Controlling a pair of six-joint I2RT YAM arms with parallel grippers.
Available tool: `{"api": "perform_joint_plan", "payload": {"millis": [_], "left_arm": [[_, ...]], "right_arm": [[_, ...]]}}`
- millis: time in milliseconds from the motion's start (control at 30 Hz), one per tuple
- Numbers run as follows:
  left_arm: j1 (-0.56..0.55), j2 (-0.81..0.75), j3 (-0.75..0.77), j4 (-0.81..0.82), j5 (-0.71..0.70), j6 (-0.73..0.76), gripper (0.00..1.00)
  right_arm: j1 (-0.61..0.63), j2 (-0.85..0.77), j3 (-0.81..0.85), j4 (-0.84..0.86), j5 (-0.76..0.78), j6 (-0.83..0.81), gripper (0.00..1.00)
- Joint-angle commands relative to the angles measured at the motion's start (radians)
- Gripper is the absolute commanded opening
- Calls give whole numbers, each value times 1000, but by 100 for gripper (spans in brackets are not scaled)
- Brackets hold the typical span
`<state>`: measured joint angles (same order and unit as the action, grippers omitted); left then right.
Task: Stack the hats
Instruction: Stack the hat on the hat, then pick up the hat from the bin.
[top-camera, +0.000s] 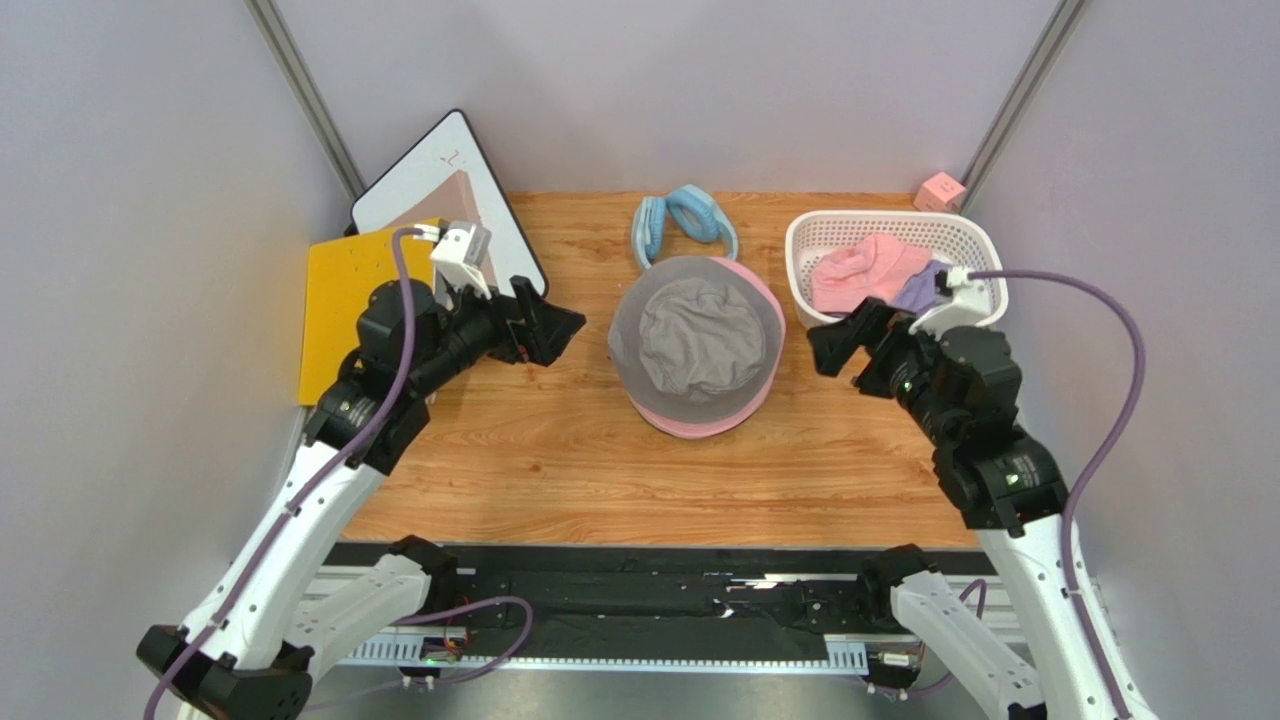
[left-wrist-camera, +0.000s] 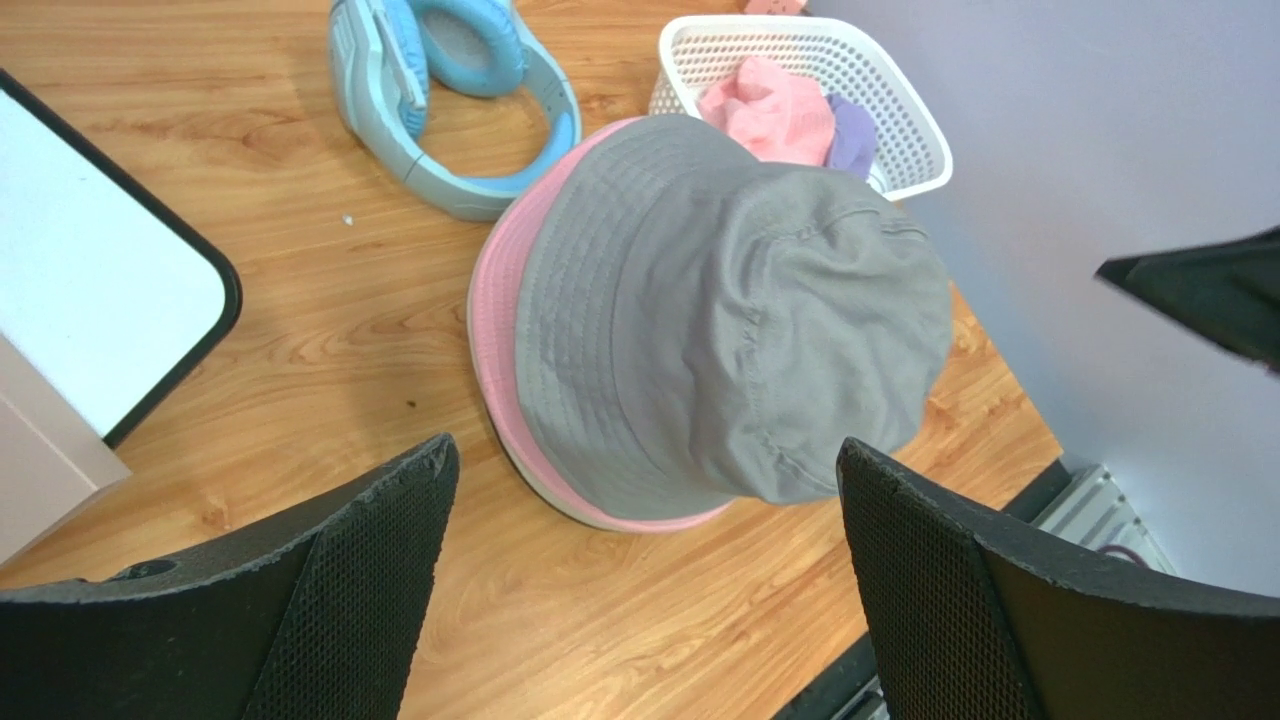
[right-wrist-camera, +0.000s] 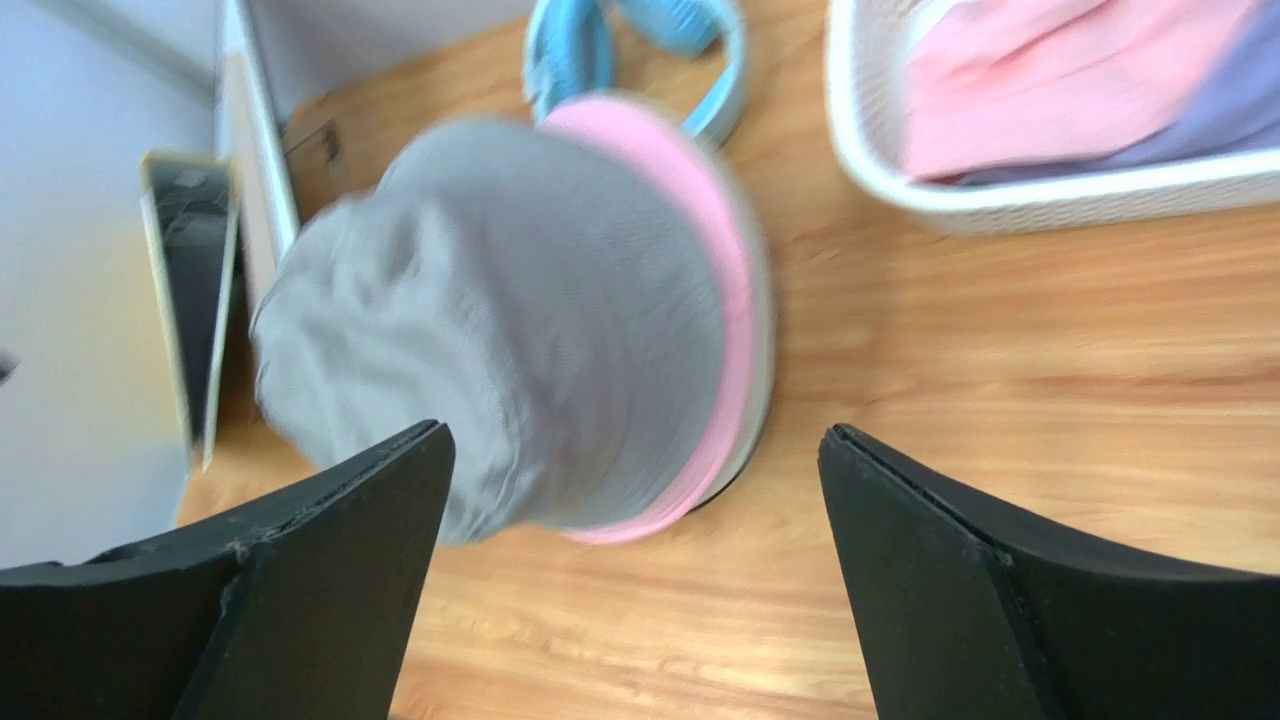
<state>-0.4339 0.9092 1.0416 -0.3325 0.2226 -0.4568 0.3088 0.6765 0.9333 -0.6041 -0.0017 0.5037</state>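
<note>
1. The pink hat (top-camera: 703, 429) lies under the grey hat (top-camera: 694, 338); only a brim strip shows, from 1 to 7 o'clock.
2. In the basket (top-camera: 969, 233), the crumpled pink hat (top-camera: 860, 273) and lavender hat (top-camera: 920, 279) are bunched, their shapes unclear; the right arm (top-camera: 977, 405) overlaps the lavender one.
3. The right wrist view is blurred; its top edge crops the basket.
4. The pink block (top-camera: 941, 191) at the 1 o'clock corner of the surface (top-camera: 601, 465) is too small to identify.

Wood-grain table (top-camera: 571, 480) spreads under the left gripper (top-camera: 568, 323) and right gripper (top-camera: 824, 348), softly and evenly lit. Pale lilac-grey back wall (top-camera: 661, 90) ahead of both, left wall (top-camera: 135, 225) and right wall (top-camera: 1187, 180) outboard of each. Metal posts (top-camera: 308, 90) in both far corners. Black rail (top-camera: 631, 593) runs behind them.
</note>
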Motion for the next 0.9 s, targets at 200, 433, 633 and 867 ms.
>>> {"api": "perform_joint_plan", "payload": {"millis": [200, 433, 633, 867], "left_arm": [[0, -43, 155, -284, -9, 154, 99], [0, -110, 42, -251, -123, 214, 99], [0, -86, -2, -243, -57, 191, 99], [0, -79, -3, -252, -74, 201, 99]], "right_arm": [[-220, 458, 393, -132, 189, -154, 100], [-226, 834, 530, 42, 227, -32, 88], [-209, 1061, 607, 147, 336, 62, 82], [-162, 1239, 686, 164, 445, 98, 80]]}}
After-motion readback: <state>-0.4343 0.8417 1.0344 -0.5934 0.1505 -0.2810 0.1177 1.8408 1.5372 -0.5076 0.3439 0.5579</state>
